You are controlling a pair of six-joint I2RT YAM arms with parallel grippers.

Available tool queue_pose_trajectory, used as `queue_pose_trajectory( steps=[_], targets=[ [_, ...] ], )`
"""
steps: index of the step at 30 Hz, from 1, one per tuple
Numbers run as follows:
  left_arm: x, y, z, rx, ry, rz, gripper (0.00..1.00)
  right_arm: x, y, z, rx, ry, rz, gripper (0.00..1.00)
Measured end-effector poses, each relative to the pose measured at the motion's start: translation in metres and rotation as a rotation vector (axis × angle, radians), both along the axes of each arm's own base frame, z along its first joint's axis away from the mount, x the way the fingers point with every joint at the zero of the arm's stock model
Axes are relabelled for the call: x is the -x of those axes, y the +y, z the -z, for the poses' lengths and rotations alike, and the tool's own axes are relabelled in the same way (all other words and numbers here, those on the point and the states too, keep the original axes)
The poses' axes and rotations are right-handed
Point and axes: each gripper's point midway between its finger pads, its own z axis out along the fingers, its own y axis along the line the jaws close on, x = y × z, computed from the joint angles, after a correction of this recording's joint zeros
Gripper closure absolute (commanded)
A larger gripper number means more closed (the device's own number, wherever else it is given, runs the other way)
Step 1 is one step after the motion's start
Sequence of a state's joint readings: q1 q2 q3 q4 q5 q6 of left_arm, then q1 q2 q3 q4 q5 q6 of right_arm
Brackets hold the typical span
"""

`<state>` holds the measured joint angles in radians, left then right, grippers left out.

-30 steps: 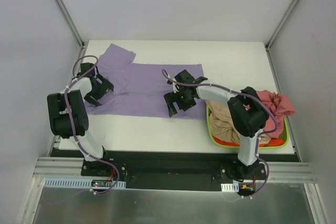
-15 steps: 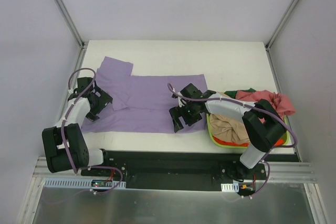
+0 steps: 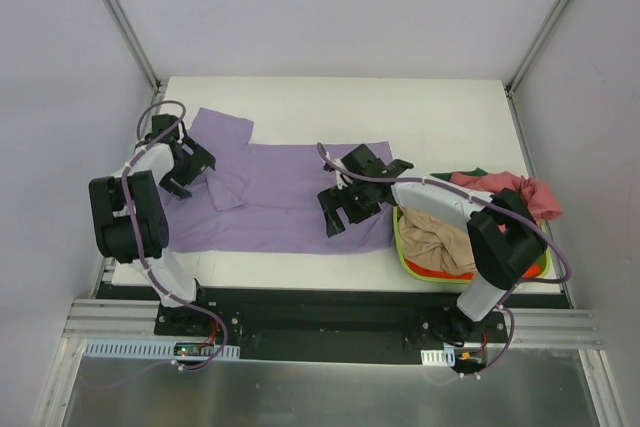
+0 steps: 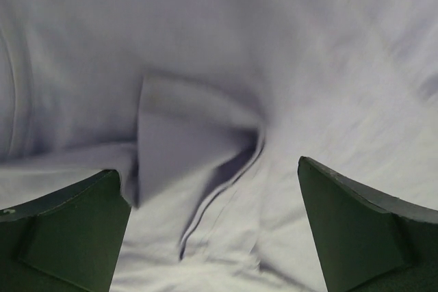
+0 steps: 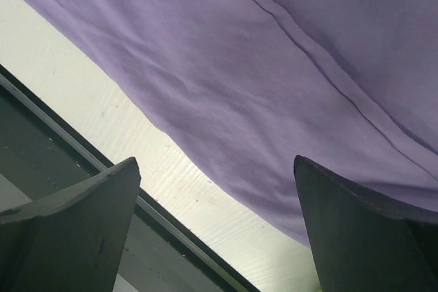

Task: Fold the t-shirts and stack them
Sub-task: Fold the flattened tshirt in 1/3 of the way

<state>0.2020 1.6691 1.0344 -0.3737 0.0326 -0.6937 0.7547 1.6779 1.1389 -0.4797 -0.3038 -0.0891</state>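
Lavender-purple cloth t-shirt (image 3: 290, 202) lies spread over the left and middle of the white counter (image 3: 440, 117), seen from above. The heaped t-shirts (image 3: 435, 237), tan, pinkish-red and dark green, wait in the lime-green plastic basket (image 3: 401, 247) at the near right. The left tool (image 3: 188, 172) hangs over the shirt's left sleeve, its elbow tucked back. The right tool (image 3: 342, 212) reaches leftward, low over the near right hem. Both stand wide apart, holding nothing.

From the left wrist, a turned-over flap of sleeve (image 4: 185, 148) sits between the dark fingers (image 4: 61, 230). I'd say it wants pinching at its free edge and drawing outward flat before any fold.

From the right wrist, the stitched hem (image 5: 321, 66) runs diagonally past the counter's near edge. Best, I reckon, to drop onto the hem corner and catch both layers together, so the fold carries evenly.
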Motion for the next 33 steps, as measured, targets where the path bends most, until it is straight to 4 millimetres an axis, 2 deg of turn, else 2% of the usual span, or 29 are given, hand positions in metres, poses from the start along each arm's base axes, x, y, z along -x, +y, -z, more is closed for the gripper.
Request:
queue_pose_trajectory(
  steps=[3, 8, 10, 12, 14, 15, 17, 19, 22, 24, 27, 30, 32, 33],
  targets=[
    [-0.033, 0.015, -0.006, -0.047, -0.018, -0.012, 0.01, -0.003, -0.005, 0.001, 0.011, 0.0, 0.011, 0.04],
    [-0.113, 0.045, -0.043, -0.146, -0.151, -0.018, 0.01, -0.008, -0.013, 0.002, 0.028, 0.002, 0.036, 0.04],
    [-0.129, 0.05, -0.055, -0.166, -0.191, -0.012, 0.01, -0.009, -0.015, 0.003, 0.037, -0.002, 0.041, 0.04],
    [-0.129, 0.048, -0.061, -0.166, -0.203, -0.001, 0.01, -0.01, -0.016, 0.003, 0.041, -0.009, 0.042, 0.04],
    [-0.118, 0.041, -0.06, -0.147, -0.199, 0.021, 0.01, -0.009, -0.017, 0.0, 0.038, -0.015, 0.042, 0.04],
    [-0.106, 0.034, -0.056, -0.124, -0.187, 0.04, 0.01, -0.009, -0.018, -0.001, 0.037, -0.017, 0.042, 0.04],
    [-0.077, 0.017, -0.048, -0.073, -0.153, 0.074, 0.01, -0.008, -0.018, -0.003, 0.031, -0.024, 0.04, 0.04],
    [-0.036, -0.007, -0.038, -0.018, -0.112, 0.115, 0.05, -0.008, -0.019, -0.005, 0.027, -0.028, 0.038, 0.04],
    [0.013, -0.042, -0.026, 0.042, -0.058, 0.177, 0.24, -0.006, -0.021, -0.004, 0.031, -0.028, 0.033, 0.04],
    [0.033, -0.056, -0.02, 0.061, -0.033, 0.197, 0.35, -0.004, -0.022, -0.002, 0.035, -0.027, 0.029, 0.04],
    [0.049, -0.065, -0.012, 0.066, 0.002, 0.205, 0.48, -0.002, -0.024, 0.0, 0.042, -0.021, 0.026, 0.04],
    [0.051, -0.061, -0.009, 0.05, 0.013, 0.185, 0.5, -0.002, -0.024, 0.0, 0.042, -0.02, 0.026, 0.04],
    [0.051, -0.059, -0.008, 0.039, 0.015, 0.18, 0.6, -0.002, -0.024, 0.001, 0.043, -0.02, 0.026, 0.04],
    [0.052, -0.057, -0.007, 0.027, 0.019, 0.175, 0.6, -0.002, -0.025, 0.001, 0.044, -0.02, 0.026, 0.04]
  ],
)
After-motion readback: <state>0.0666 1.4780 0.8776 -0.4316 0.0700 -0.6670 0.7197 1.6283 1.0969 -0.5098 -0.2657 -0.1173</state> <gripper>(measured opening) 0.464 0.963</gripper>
